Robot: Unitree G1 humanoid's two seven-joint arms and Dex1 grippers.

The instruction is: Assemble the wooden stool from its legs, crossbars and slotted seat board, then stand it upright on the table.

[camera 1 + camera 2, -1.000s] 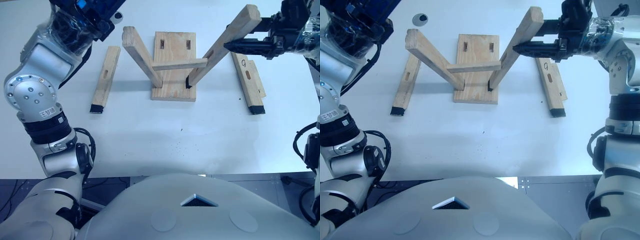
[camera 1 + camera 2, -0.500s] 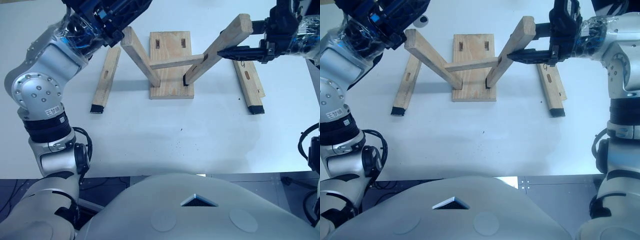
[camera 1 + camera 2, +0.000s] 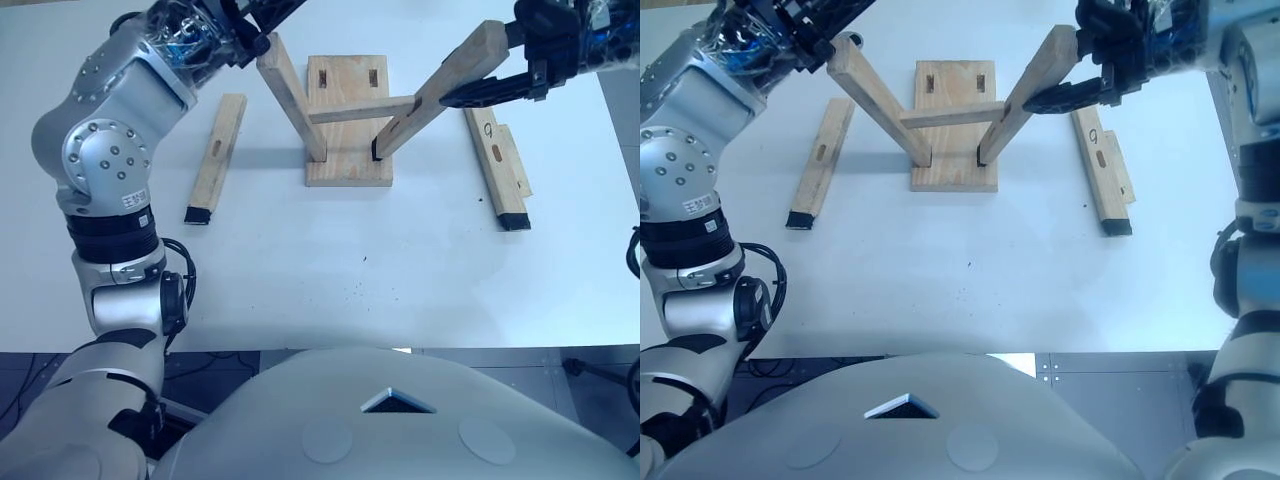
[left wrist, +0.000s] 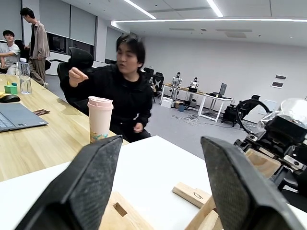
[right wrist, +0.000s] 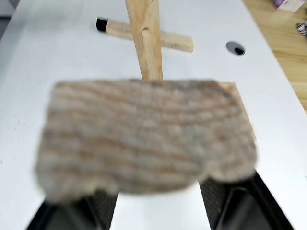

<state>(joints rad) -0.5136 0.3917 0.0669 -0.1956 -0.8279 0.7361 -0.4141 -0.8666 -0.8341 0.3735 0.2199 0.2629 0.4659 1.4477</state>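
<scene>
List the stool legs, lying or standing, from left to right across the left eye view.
Flat leg on the left → left standing leg → right standing leg → flat leg on the right.

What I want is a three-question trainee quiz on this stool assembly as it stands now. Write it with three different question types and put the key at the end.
1. True or false: both far slots of the pale wooden seat board are empty.
2. Multiple choice: the thin wooden crossbar joins
A) the left upright wooden leg and the right upright wooden leg
B) two legs lying flat on the table
C) the board and a leg lying flat
3. Fill in: the left gripper, near the top of the left upright wooden leg, has its fingers ___.
Key: 1 true; 2 A; 3 open.
</scene>
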